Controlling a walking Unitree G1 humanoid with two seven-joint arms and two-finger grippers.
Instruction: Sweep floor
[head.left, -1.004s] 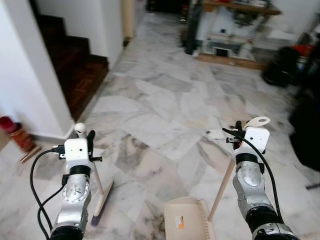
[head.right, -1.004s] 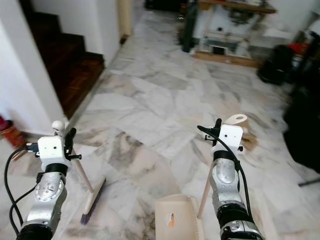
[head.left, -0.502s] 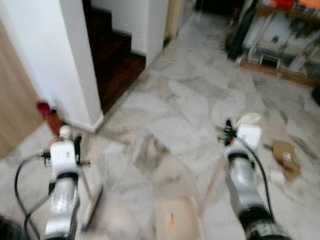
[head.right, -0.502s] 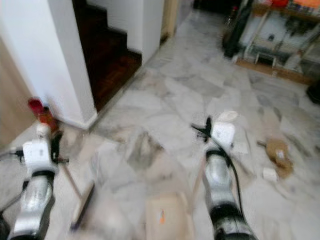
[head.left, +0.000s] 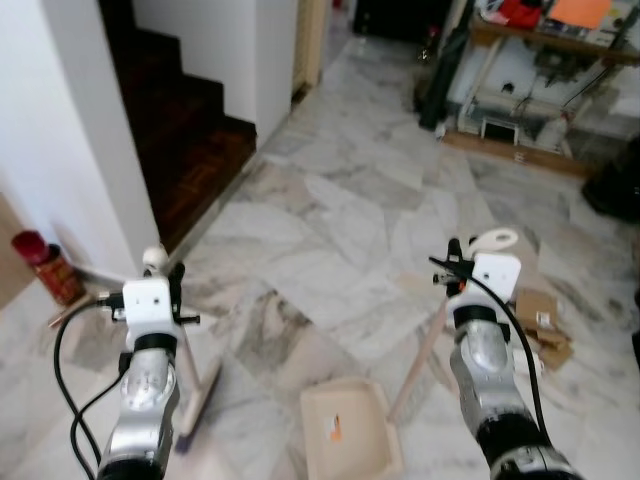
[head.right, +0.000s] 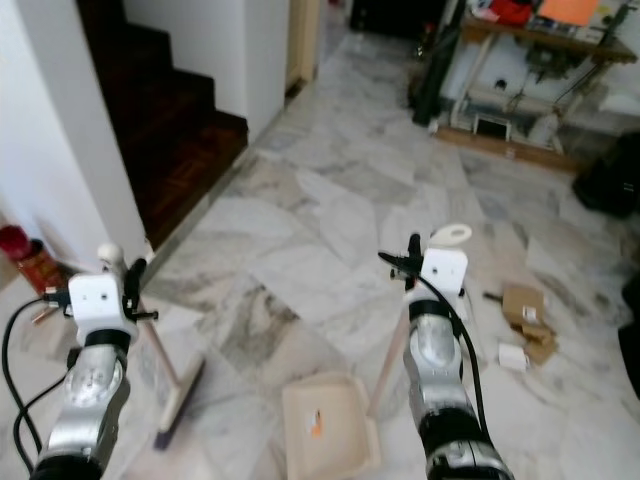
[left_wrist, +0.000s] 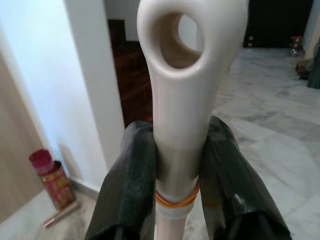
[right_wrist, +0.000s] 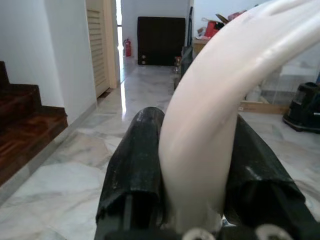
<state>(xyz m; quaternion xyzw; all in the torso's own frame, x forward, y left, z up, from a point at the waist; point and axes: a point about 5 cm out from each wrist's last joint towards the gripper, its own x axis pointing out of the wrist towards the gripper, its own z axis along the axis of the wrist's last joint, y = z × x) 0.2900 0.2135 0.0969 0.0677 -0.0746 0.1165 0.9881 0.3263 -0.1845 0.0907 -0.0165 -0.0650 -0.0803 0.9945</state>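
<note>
While each end effector gripped one handle, two tools met the marble floor (head.left: 330, 230).
Left end effector (left_wrist: 172, 165) clamped the broom (head.left: 200, 395); right end effector (right_wrist: 192, 165) clamped the dustpan (head.left: 345, 435).

The broom (head.left: 200, 385) has its bristle end smeared by blur beside the dustpan (head.left: 345, 432), whose near rim runs off the picture's bottom edge. The small orange label inside the dustpan is too small to read. Right of the dustpan, the cardboard scraps (head.right: 525, 322) are too small to identify further.
</note>
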